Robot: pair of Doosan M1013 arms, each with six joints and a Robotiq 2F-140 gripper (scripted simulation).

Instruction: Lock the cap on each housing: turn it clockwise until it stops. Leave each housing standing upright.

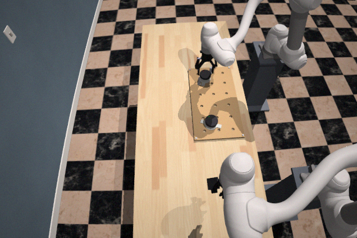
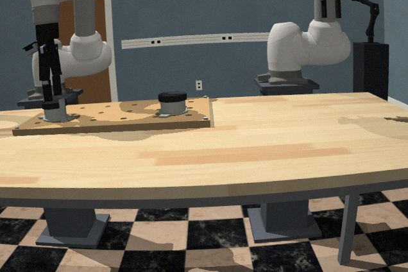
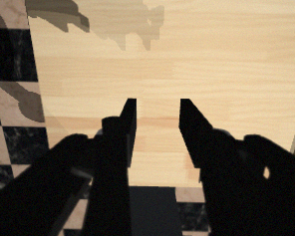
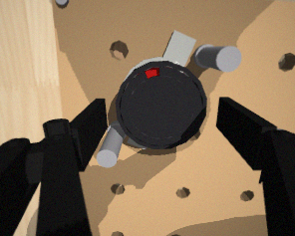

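Currently, cap between the fingers: the dark cap [image 1: 205, 74] [image 2: 51, 105] [image 4: 161, 105] lies between the fingers of the right gripper [image 1: 205, 72] [image 2: 52, 96] [image 4: 161, 113], a gap showing on either side.
Right fingers: apart, clamped on nothing.
Cap's long axis: none, being round; it sits on an upright housing [image 1: 204, 82] [image 2: 54, 115], its red mark [image 4: 151, 73] near the rim.
Nearer arm: the right; the left gripper [image 2: 331, 17] [image 3: 157, 113] hangs above the table [image 1: 173, 99] [image 2: 230, 163] [image 3: 154, 64] [image 4: 20, 59], well away from the board [image 1: 207, 99] [image 2: 115, 110] [image 4: 229, 173].
Left fingers: partly apart, holding nothing.
In the way: one post [image 4: 229, 59] and another post [image 4: 108, 157] stand beside the housing on opposite sides; the second is close to one finger's path and could be knocked.
Other cap: the second cap [image 1: 211, 120] [image 2: 172, 97] is on its upright housing, towards the board's opposite end.
Next move: probably centre, close on the rim, then turn clockwise. Whether the fingertips are low enough, I cannot tell.
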